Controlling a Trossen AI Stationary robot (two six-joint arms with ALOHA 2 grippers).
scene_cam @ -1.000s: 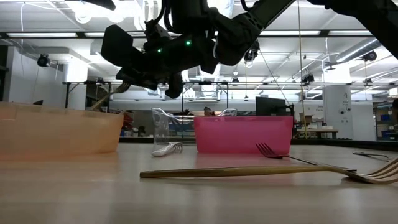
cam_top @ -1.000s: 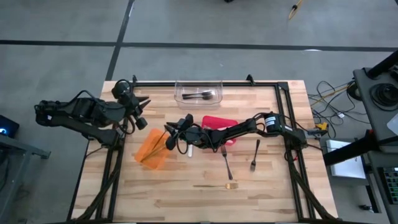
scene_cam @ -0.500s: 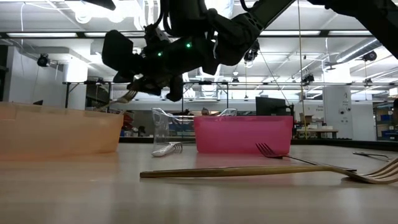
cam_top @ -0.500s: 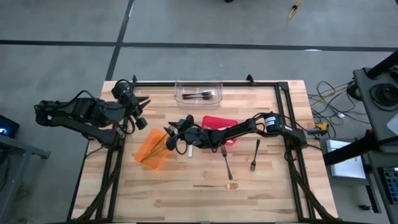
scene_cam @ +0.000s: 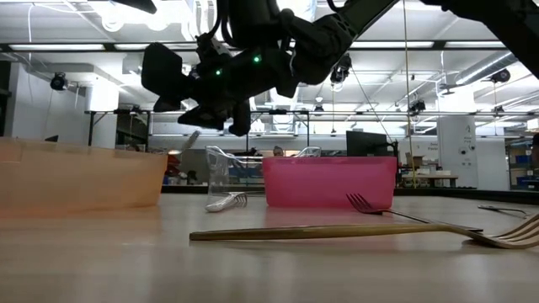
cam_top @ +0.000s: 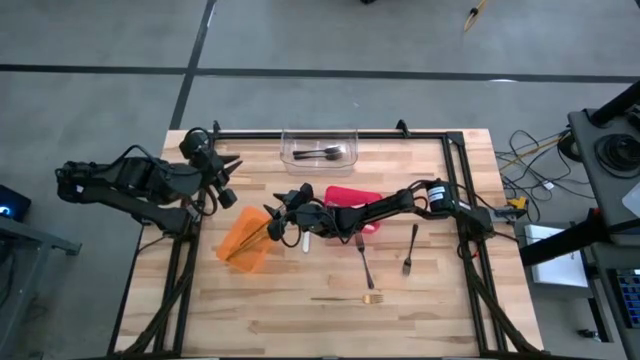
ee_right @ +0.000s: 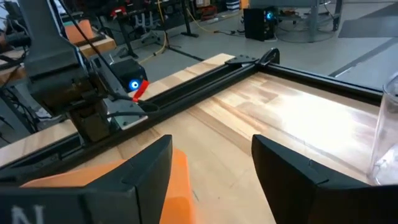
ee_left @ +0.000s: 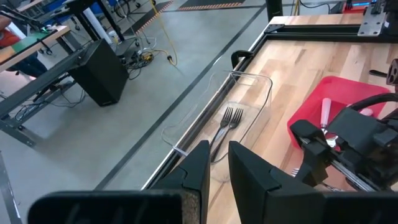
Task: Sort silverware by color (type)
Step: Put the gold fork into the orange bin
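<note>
My right gripper (cam_top: pixel 272 222) hovers open over the orange bin (cam_top: pixel 245 242), its two fingers wide apart with nothing between them (ee_right: pixel 211 140). A gold utensil (cam_top: pixel 256 231) lies slanted in that bin; in the low view its head (scene_cam: pixel 189 140) shows just below the gripper, above the bin's rim. My left gripper (cam_top: pixel 232 175) waits shut at the table's left edge, clear of everything. On the table lie a gold fork (cam_top: pixel 350 298), a silver fork (cam_top: pixel 364 260) and a black fork (cam_top: pixel 410 250).
The red bin (cam_top: pixel 352 200) stands right of the orange one, under my right arm, with a pale utensil (ee_left: pixel 326 112) in it. A clear bin (cam_top: pixel 320 148) at the far edge holds dark forks. A small pale utensil (cam_top: pixel 305 241) lies beside the orange bin.
My right gripper has opened while staying above the orange bin. The gold utensil it was holding has come free of the fingers and dropped toward the bin.
</note>
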